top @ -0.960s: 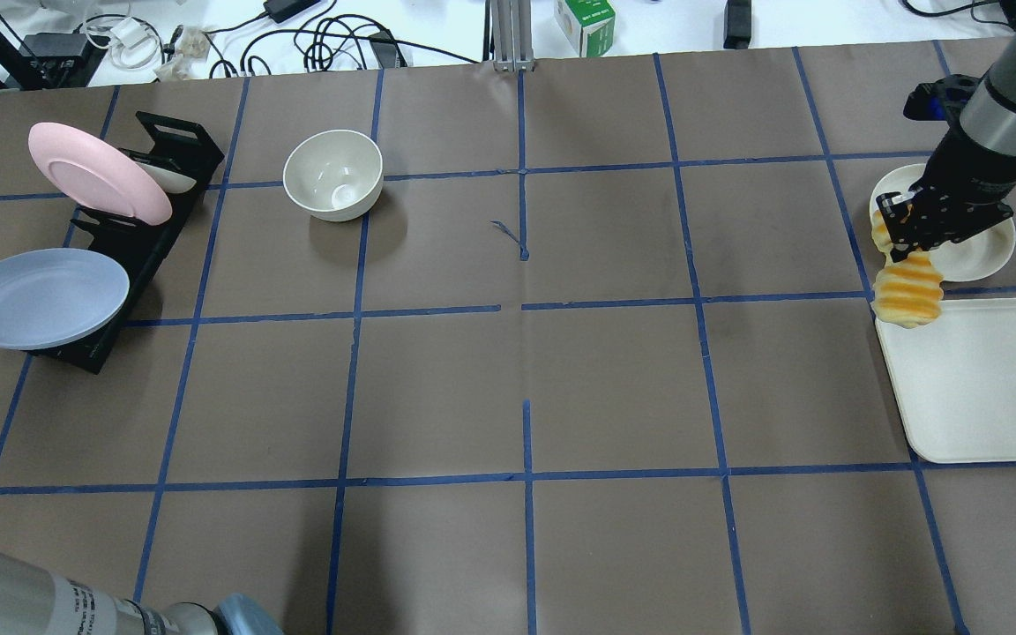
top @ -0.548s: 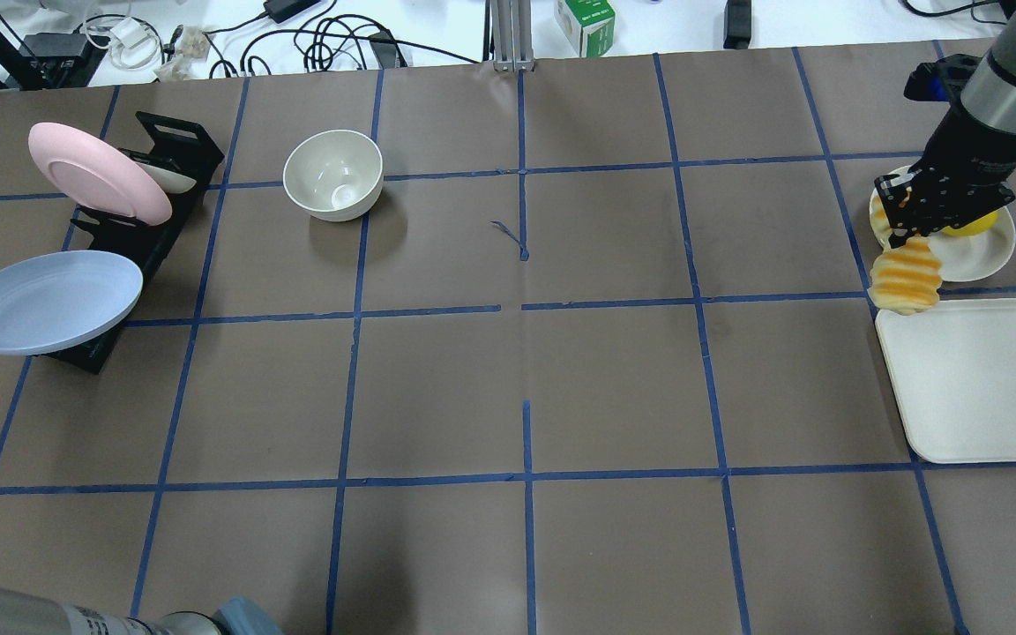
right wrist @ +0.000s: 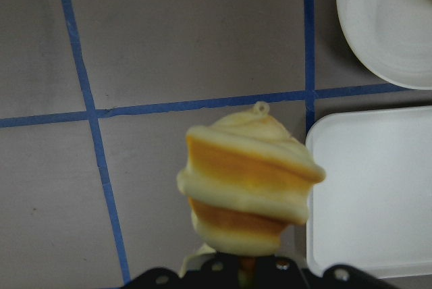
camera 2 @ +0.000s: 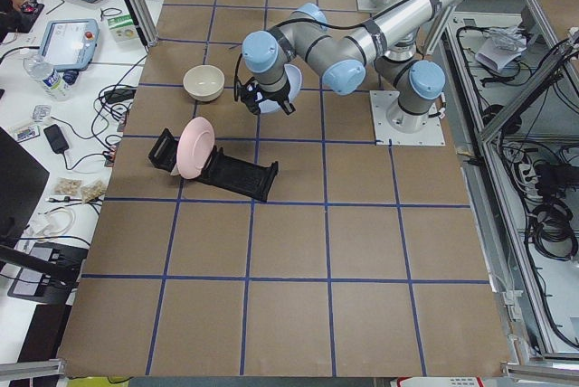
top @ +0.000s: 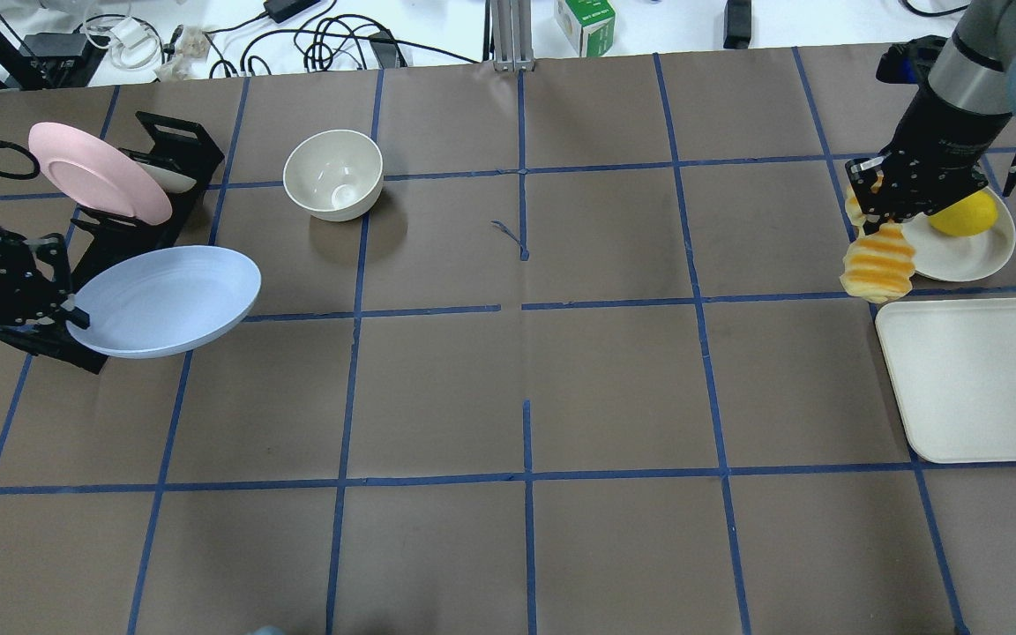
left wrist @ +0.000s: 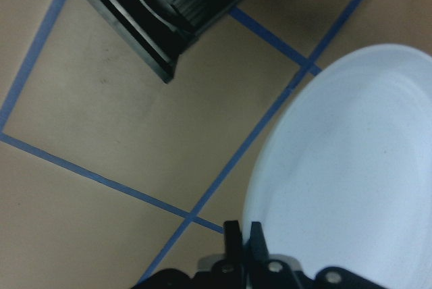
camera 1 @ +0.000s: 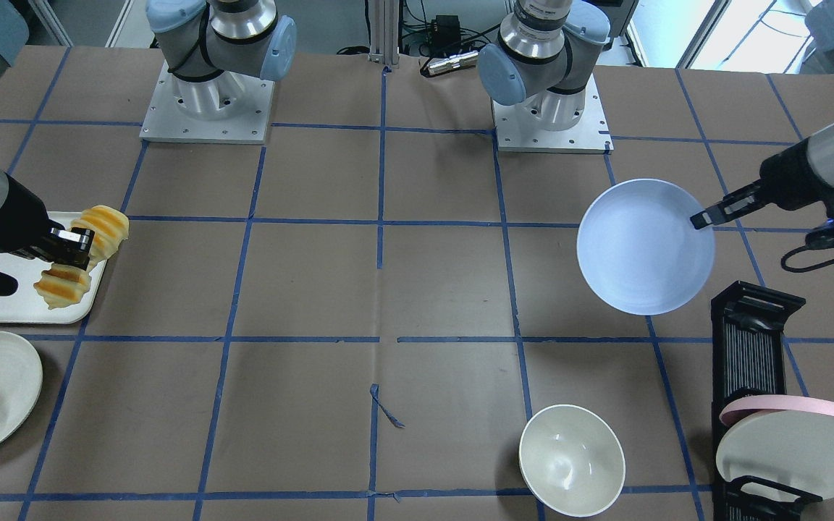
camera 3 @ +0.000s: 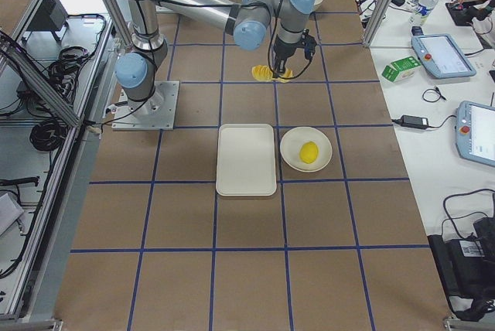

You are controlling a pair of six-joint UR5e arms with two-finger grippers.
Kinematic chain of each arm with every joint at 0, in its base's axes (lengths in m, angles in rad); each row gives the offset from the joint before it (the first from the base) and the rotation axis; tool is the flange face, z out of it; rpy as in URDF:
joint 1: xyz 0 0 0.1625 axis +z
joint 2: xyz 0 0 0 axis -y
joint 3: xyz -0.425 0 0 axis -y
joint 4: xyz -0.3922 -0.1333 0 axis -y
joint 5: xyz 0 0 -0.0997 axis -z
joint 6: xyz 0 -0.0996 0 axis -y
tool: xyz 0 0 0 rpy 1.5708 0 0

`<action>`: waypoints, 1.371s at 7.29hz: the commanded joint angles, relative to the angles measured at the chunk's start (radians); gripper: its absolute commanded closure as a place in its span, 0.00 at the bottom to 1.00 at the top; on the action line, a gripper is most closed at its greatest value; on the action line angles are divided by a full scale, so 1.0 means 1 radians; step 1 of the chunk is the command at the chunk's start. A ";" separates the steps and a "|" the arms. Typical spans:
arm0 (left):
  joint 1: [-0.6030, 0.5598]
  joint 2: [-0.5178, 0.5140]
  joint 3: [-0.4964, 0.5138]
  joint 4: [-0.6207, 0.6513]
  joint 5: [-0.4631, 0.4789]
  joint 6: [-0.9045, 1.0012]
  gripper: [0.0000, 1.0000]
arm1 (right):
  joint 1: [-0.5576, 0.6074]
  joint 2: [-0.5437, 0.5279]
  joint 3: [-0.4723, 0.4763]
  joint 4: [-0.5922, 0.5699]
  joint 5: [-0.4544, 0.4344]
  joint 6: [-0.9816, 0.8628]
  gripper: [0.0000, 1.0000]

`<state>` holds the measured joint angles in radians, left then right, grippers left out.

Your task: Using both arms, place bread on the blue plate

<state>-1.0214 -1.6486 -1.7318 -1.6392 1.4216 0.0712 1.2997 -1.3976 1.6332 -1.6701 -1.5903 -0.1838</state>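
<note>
The bread (top: 878, 263) is a ridged golden-orange loaf that is held level in my right gripper (top: 880, 222), which is shut on its middle. It is held in the air just left of the cream plate and beyond the tray's corner. It also shows in the front view (camera 1: 102, 226) and the right wrist view (right wrist: 246, 188). My left gripper (top: 71, 313) is shut on the near-left rim of the blue plate (top: 168, 298) and holds it in the air, tilted, just right of the rack. The plate also shows in the front view (camera 1: 641, 250) and the left wrist view (left wrist: 351, 167).
A black dish rack (top: 168, 154) at the left holds a pink plate (top: 98, 172). A white bowl (top: 333, 174) stands beyond the middle. A cream plate (top: 971, 251) with a yellow fruit (top: 964, 214) sits at the far right, and a white tray (top: 984, 379) lies in front of it.
My left gripper has carried the blue plate to the right, away from the rack. My right gripper has lifted the bread a little and moved it slightly left.
</note>
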 commanded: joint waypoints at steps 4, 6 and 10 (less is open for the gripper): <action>-0.302 0.084 -0.352 0.512 -0.047 -0.357 1.00 | 0.010 0.002 -0.012 0.012 0.012 0.017 1.00; -0.453 0.048 -0.364 0.736 -0.096 -0.610 1.00 | 0.009 0.002 -0.012 0.012 0.010 0.017 1.00; -0.713 -0.121 -0.425 1.116 -0.083 -0.970 1.00 | 0.019 0.006 -0.076 0.063 0.057 0.017 1.00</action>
<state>-1.6923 -1.7139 -2.1340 -0.6737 1.3331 -0.8178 1.3121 -1.3956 1.5950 -1.6463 -1.5659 -0.1672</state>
